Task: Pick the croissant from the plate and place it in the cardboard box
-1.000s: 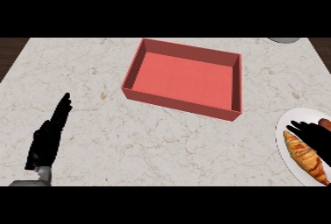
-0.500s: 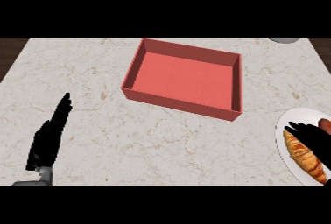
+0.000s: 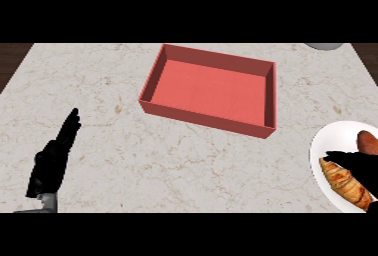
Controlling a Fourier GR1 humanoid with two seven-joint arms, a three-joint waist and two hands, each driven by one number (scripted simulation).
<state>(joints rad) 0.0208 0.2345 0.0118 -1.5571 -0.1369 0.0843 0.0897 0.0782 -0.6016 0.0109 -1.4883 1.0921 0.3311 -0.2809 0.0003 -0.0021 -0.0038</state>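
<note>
Head view, steep downward angle. Right hand [image 3: 359,161] at lower right edge, black, partly cut off by frame border; lying over the white plate [image 3: 322,145], fingers reaching leftward across the upper end of the croissant [image 3: 345,183]. Cannot tell whether fingers are curled round the croissant or merely laid over it. Croissant golden-brown, striped, lying on plate just below and under the hand, running diagonally toward lower right. Second reddish-brown item [image 3: 367,141] on same plate just above the hand, cut by frame edge; identity unclear.

Up and left of right hand, apart from plate: box [image 3: 210,90], red-pink, open top, low walls, set at slight skew on marble counter [image 3: 184,160]. Nearest box corner close to plate rim, not touching.

Far left of right hand, across bare stretch of counter: left hand [image 3: 52,162], fingers straight and pressed together, pointing up, holding nothing, grey forearm stub below.

Top right, above right hand: grey rounded object [image 3: 325,46], mostly out of frame.
</note>
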